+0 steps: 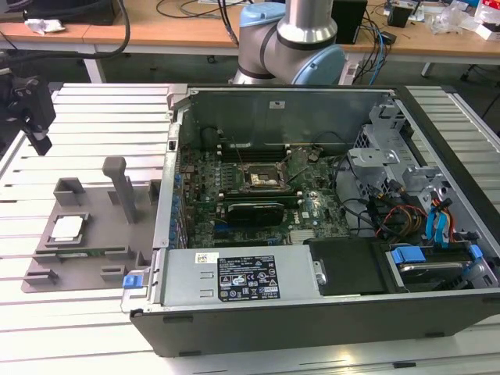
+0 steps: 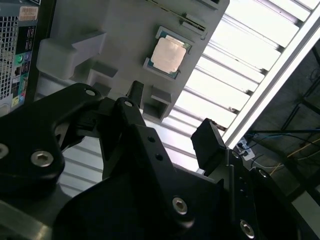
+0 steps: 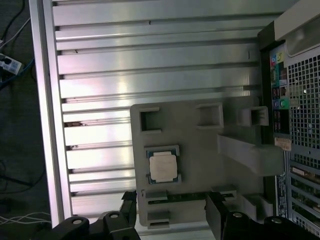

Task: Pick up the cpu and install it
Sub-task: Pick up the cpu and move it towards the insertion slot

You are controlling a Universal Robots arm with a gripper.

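Note:
The cpu (image 1: 69, 228) is a small square chip with a pale metal top. It lies flat in a recess of the grey holder plate (image 1: 98, 248) at the exterior view's left, beside the open computer case (image 1: 312, 312). Both wrist views look down on the cpu (image 2: 169, 54) (image 3: 163, 167). My gripper (image 1: 37, 139) hangs above the slatted table, behind the plate and apart from the cpu. It is open (image 3: 172, 216), its black fingers (image 2: 207, 135) spread wide with nothing between them. The dark square socket (image 1: 262, 179) sits on the motherboard inside the case.
A tall grey post (image 1: 121, 187) and raised blocks stand on the holder plate. The case wall (image 1: 168, 195) rises right beside the plate. Cables and drive bays (image 1: 422, 219) crowd the case's right side. The arm's base (image 1: 289, 39) stands behind the case.

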